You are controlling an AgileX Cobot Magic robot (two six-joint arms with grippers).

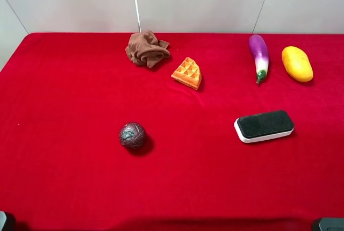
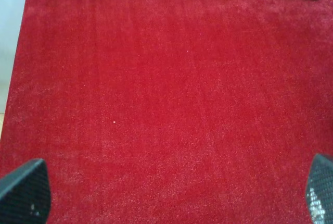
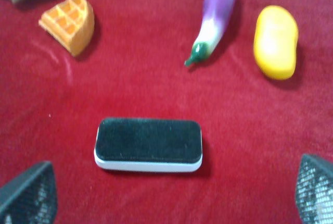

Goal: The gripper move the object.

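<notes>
Lying near the far right corner of the red cloth-covered table [image 1: 64, 177], the yellow mango [image 1: 297, 63] rests on its side, untouched by either arm, with its long axis running roughly toward the far edge. Just beside it, toward the middle of the table, the purple eggplant [image 1: 259, 53] lies parallel, green stem pointing toward the near edge; the two are close but apart. Nearer the front, on the right half, sits the eraser [image 1: 264, 125], a white block with a black felt top, well clear of both. Along the far edge toward the centre are the orange waffle wedge [image 1: 187, 73] and, just beside it, a crumpled brown cloth [image 1: 147, 49]. A dark, mottled ball [image 1: 133, 135] sits alone left of centre. No bowl, tray or box is among these things; each lies directly on the cloth. The right gripper [image 3: 171, 195] hangs above the near right part of the table with its two mesh-textured fingertips [image 3: 28, 193] spread wide and nothing between them; its wrist view looks over the eraser toward the mango and eggplant. The left gripper [image 2: 171, 195] is likewise spread wide over bare red cloth on the left side, holding nothing, with only a corner of the brown cloth showing at the far side.
</notes>
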